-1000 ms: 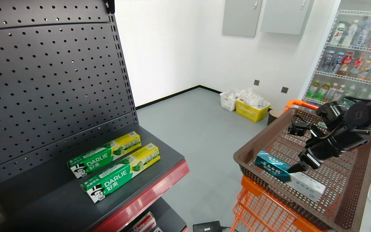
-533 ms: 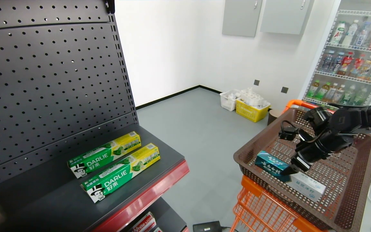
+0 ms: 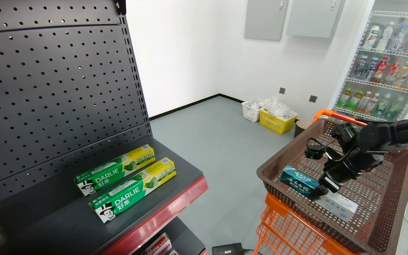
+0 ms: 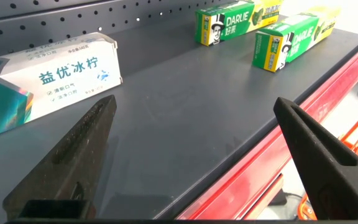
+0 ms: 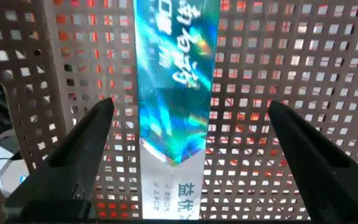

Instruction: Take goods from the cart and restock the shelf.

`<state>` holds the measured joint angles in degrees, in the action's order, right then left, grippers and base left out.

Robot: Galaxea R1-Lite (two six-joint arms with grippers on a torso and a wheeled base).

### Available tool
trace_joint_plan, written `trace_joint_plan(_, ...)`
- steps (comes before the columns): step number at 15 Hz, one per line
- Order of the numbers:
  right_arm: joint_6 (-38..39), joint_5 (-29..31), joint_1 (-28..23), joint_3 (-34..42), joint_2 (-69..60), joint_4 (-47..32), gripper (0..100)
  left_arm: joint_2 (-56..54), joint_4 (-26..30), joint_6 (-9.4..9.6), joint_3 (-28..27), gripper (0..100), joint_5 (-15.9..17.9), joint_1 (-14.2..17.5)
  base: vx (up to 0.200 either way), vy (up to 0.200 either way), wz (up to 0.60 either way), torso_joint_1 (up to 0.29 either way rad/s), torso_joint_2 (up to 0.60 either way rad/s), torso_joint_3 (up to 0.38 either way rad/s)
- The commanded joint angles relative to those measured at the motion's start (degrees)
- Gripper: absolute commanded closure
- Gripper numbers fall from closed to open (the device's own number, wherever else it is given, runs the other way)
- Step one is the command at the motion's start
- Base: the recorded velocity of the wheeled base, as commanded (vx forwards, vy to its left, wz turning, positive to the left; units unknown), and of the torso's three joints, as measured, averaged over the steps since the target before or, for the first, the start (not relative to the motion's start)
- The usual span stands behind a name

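Right gripper (image 5: 188, 118), fingers spread wide, has dropped lower into the brown cart basket (image 3: 381, 205) and now straddles the teal toothpaste box (image 3: 298, 180) lying along the basket's front rim, so I'd say the pick-up wants a little more lowering, then a squeeze.

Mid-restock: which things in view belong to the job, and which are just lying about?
Job: right gripper, open around the teal-and-white toothpaste box in the brown cart basket; shelf with two green toothpaste boxes and a white toothpaste box; left gripper, open above the shelf.
Lying about: yellow crate, white crate, drinks cooler, wall cabinets.
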<state>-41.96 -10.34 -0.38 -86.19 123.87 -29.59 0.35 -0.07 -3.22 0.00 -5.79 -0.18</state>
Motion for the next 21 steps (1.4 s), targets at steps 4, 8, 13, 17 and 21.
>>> trace_joint_plan(4, -0.05, 0.23, -0.06, 0.49, 0.58, -0.03, 0, 0.00, -0.01, -0.03, 0.00, 0, -0.01, 0.01, 0.000, 0.000, 0.00, 0.000, 0.00, 0.000)
trace_joint_plan(8, -0.14, 1.55, 0.03, 0.58, 1.73, 0.06, 0, 0.00, -0.01, -0.03, 0.00, 0, -0.01, 0.01, 0.000, 0.000, 0.00, 0.000, 0.00, 0.000)
trace_joint_plan(13, -0.14, 3.57, -0.15, 0.58, 2.52, 0.32, 0, 0.00, -0.10, -0.03, 0.00, 0, -0.01, 0.01, 0.000, 0.000, 0.00, 0.000, 0.00, 0.000)
trace_joint_plan(17, -0.14, 3.66, 0.11, 0.49, 3.40, 0.41, 0, 0.00, -0.01, -0.03, 0.00, 0, -0.01, 0.01, 0.000, 0.000, 0.00, 0.000, 0.00, 0.000)
trace_joint_plan(21, 0.04, 3.57, 0.73, 0.58, 3.84, 0.58, 100, 0.00, -0.10, -0.03, 0.00, 0, -0.01, 0.01, 0.000, 0.000, 0.00, 0.000, 0.00, 0.000)
